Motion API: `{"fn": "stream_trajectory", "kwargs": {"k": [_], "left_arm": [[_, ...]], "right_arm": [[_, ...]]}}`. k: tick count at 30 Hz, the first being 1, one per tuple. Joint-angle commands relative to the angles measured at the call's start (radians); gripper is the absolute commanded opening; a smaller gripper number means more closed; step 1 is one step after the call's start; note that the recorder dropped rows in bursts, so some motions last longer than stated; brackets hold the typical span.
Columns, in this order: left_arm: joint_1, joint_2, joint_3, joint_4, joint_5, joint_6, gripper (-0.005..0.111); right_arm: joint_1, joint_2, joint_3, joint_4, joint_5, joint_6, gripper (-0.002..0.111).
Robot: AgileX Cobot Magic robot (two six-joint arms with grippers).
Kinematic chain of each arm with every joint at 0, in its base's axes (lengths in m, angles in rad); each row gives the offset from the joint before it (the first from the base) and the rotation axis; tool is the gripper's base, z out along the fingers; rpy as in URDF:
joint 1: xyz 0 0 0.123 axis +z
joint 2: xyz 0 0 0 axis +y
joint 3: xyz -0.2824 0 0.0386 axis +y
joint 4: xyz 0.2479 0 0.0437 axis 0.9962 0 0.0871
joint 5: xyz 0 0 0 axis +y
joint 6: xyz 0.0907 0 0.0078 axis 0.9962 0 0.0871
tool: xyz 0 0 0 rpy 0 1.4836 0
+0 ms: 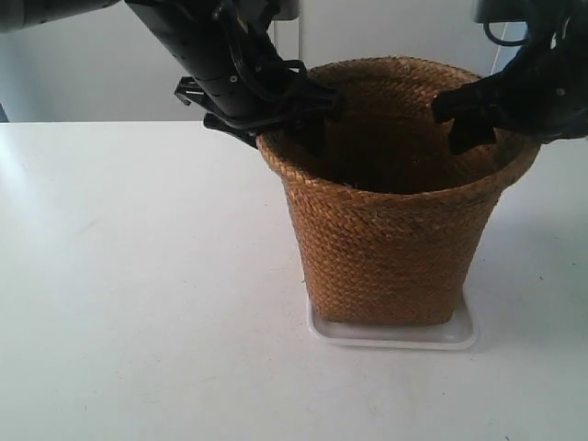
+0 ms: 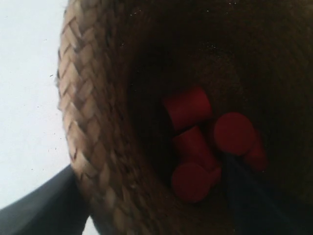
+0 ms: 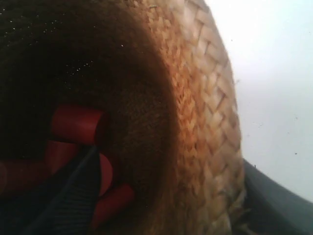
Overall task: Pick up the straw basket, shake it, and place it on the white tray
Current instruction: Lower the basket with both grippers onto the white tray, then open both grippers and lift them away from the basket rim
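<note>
On a white table (image 1: 138, 303), the tray (image 1: 386, 338) carries the basket (image 1: 390, 248), upright. Red cylinders (image 2: 195, 142) lie in its dark bottom. At the rim, the left gripper (image 2: 146, 208) and right gripper (image 3: 171, 200) each straddle the weave, one finger inside, one outside; both are open, and neither grips it.

We find the straw basket (image 1: 395, 248) standing on the white tray (image 1: 462, 333), toward the right edge of the desk (image 1: 138, 276) in the exterior view, well forward of its far edge; cylinders (image 2: 188, 108) lie together inside, at the bottom.
</note>
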Motion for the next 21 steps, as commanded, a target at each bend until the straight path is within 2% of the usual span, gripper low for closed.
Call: {"fn": "stream_trajectory", "kwargs": {"k": [1,13,18,21], "left_arm": [[-0.003,-0.011,-0.011,-0.010,0.009,0.007,0.077],[-0.003,-0.132,-0.011,0.115,0.033,0.007,0.077],[-0.003,-0.200,-0.011,0.127,0.113,0.056,0.075],[-0.003,-0.238,-0.011,0.130,0.194,0.123,0.071]], "right_arm": [[-0.003,-0.002,-0.024,-0.022,-0.006,0.007,0.064],[-0.003,-0.168,-0.086,-0.050,-0.009,0.009,0.064],[-0.003,-0.253,-0.086,-0.050,0.023,0.009,0.063],[-0.003,-0.297,-0.086,-0.050,0.050,0.009,0.063]]}}
